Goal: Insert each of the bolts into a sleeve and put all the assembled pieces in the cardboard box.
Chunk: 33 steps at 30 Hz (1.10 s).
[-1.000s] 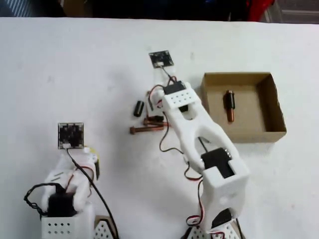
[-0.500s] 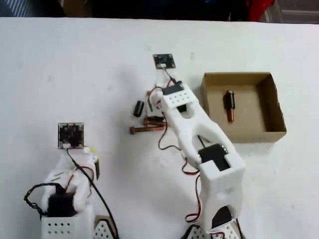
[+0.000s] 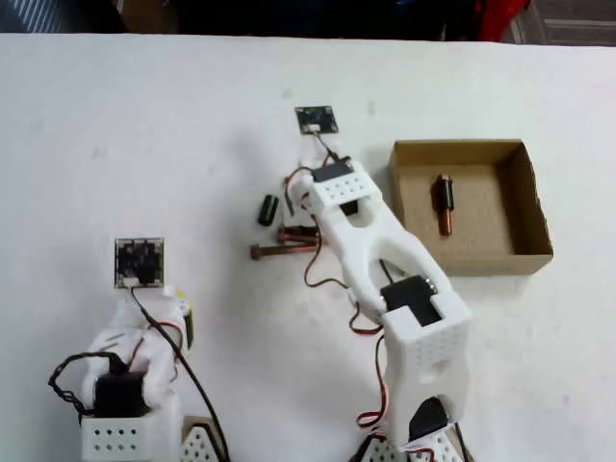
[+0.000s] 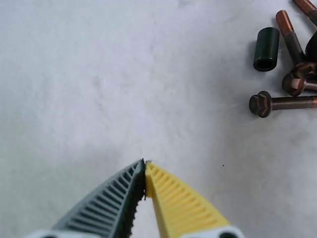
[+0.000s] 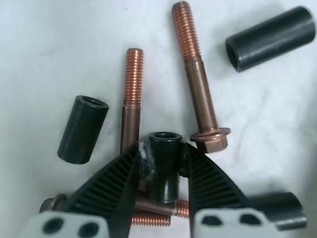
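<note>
A white tabletop (image 3: 144,115) is shown with two arms. The right tool (image 5: 163,148) is clamped on a black sleeve (image 5: 163,173), which is gripped between the two ridged fingers with its open end visible. Copper bolts (image 5: 199,84) are scattered just beside and under it, with loose sleeves (image 5: 82,130) lying near them. A cardboard box (image 3: 539,207) is placed near this pile, and one assembled piece (image 3: 444,204) is laid inside it. The left tool (image 4: 145,168) is seen with its fingertips pressed together, nothing held, over bare tabletop, apart from the bolts.
</note>
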Each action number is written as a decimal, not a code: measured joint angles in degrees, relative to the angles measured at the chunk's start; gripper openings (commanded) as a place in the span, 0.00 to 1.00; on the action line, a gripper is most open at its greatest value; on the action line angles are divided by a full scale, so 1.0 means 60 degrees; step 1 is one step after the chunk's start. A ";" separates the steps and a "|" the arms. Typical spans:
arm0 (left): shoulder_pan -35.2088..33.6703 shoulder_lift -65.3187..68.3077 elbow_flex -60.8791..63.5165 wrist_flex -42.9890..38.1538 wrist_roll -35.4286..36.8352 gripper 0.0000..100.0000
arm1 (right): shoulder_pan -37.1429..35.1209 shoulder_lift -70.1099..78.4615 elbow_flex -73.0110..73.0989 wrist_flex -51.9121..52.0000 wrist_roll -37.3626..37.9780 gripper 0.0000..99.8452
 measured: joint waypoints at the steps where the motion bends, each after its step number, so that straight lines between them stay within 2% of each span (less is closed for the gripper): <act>1: 0.0000 0.0000 0.0000 0.0000 0.0000 0.02 | 0.0000 0.0000 -0.0015 0.0088 -0.0015 0.08; 11: 0.0000 0.0000 0.0000 0.0000 0.0000 0.02 | 0.0000 0.0000 -0.0088 0.0557 -0.0015 0.08; 16: 0.0000 0.0000 0.0000 0.0000 0.0000 0.02 | 0.0000 0.0000 -0.0029 0.0718 -0.0015 0.17; 18: 0.0000 0.0000 0.0000 0.0000 0.0000 0.02 | -0.0073 0.0000 -0.0044 0.0747 -0.0015 0.17; 25: 0.0000 0.0000 0.0000 0.0000 0.0000 0.02 | -0.0015 0.0015 -0.0029 0.0762 0.0000 0.07; 33: 0.0000 0.0000 0.0000 0.0000 0.0000 0.02 | 0.0029 0.0029 -0.0015 0.0777 0.0015 0.02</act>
